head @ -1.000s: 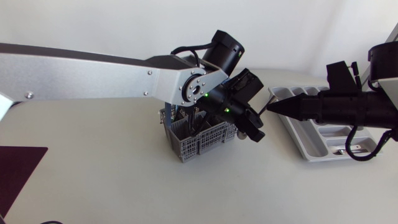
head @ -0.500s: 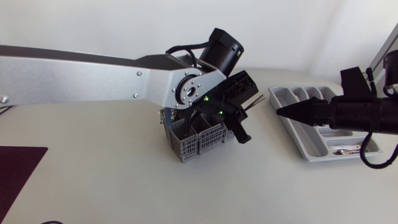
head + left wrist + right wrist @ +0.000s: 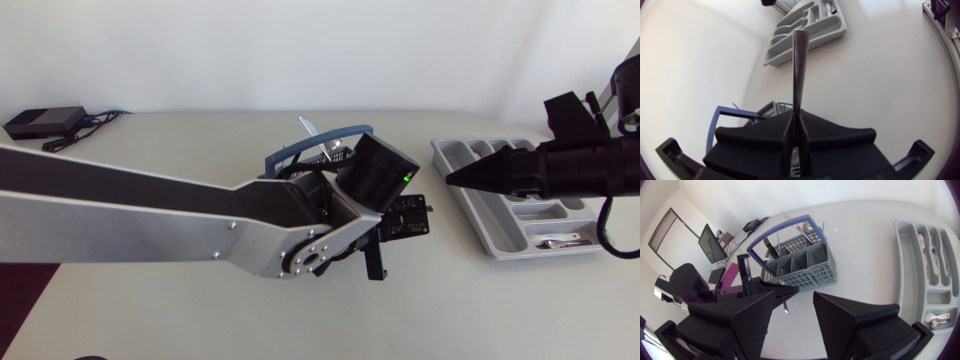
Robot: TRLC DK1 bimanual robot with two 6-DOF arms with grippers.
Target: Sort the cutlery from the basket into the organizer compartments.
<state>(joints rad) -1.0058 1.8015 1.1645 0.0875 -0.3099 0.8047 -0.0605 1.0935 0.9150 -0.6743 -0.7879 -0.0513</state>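
The left arm (image 3: 150,215) comes in from the left edge of the frame and slants across to the centre. Its joint sits low and its black wrist (image 3: 378,172) is turned up toward the right. The left tool (image 3: 796,122) is clamped on a slim cutlery handle (image 3: 799,70). The right arm (image 3: 590,168) lies level at the right edge. The right tool (image 3: 452,178) points left with its fingers parted.

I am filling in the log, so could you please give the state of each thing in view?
left gripper, shut on the cutlery piece.
right gripper, open, empty.
basket, upright, some cutlery inside.
organizer, partly filled.
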